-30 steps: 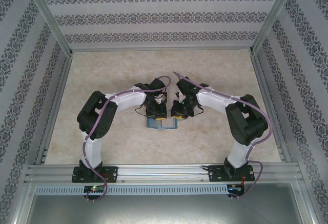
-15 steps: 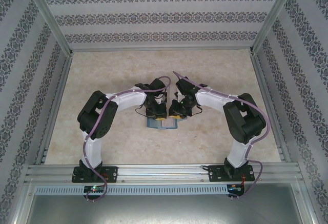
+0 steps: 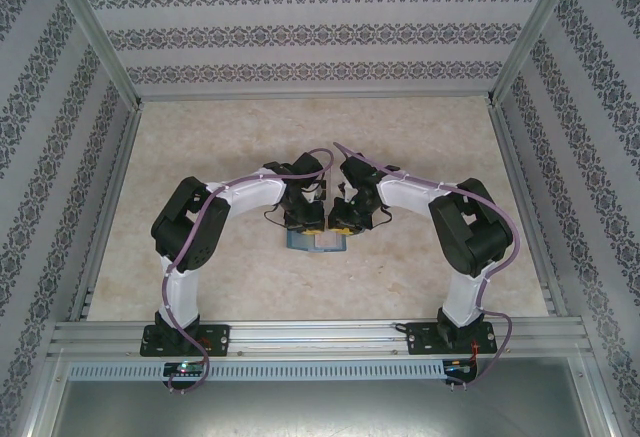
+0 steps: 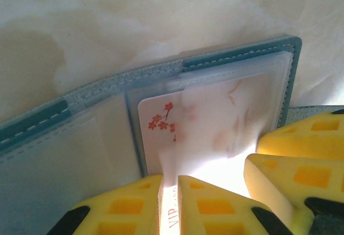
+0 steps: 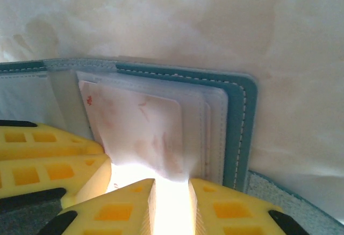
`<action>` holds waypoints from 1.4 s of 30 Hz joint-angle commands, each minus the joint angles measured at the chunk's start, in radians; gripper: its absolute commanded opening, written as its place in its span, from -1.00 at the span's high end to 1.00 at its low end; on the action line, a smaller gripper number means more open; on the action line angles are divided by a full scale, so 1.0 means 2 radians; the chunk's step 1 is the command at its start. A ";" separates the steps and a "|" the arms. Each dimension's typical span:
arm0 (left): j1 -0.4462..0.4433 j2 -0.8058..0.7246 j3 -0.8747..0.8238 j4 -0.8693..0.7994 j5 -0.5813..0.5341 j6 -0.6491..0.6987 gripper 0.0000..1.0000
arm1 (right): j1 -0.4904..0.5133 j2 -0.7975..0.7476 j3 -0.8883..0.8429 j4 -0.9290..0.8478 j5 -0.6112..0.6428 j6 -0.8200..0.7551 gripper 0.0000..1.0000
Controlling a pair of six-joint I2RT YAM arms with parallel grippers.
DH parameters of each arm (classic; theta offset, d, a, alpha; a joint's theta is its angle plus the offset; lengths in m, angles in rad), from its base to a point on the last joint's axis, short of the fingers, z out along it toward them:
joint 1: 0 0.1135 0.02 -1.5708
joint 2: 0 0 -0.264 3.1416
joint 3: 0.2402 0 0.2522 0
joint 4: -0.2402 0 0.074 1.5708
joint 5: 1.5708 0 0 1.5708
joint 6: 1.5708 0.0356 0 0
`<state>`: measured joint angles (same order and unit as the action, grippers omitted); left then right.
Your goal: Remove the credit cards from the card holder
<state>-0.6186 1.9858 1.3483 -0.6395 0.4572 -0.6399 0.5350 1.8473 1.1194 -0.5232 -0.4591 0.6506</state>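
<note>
Left wrist: "VIP" lettering on blossom-printed card (image 4: pixel 207 119) between left pincer (image 4: pixel 170 192) fingers.

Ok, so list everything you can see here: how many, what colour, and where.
holder: one, teal, open at the table's centre
sleeves: a stack, clear, inside the holder
card: one seen, white with red blossoms, partly in a sleeve
table: one, beige marbled, under everything
walls: three, pale with dark patterned stripes, around the table
frame: one, silver metal, along the table's edges
left arm and right arm: two, white and black, meeting over the holder
left hand: one, yellow fingers, part open around the card's near edge
right hand: one, yellow fingers, part open at the sleeves' edge
</note>
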 commanded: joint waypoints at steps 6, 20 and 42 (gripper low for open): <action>0.006 -0.009 0.014 -0.050 -0.037 0.021 0.68 | 0.003 0.007 0.008 -0.029 0.031 -0.012 0.51; 0.018 -0.041 -0.011 0.005 0.000 -0.007 0.54 | 0.004 -0.007 0.017 -0.039 0.031 -0.013 0.51; 0.043 -0.071 -0.066 0.096 0.039 -0.050 0.40 | 0.015 -0.017 0.052 -0.061 0.036 -0.015 0.51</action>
<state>-0.5491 1.8835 1.2312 -0.5041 0.5182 -0.7128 0.5549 1.8393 1.2034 -0.6220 -0.4061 0.6289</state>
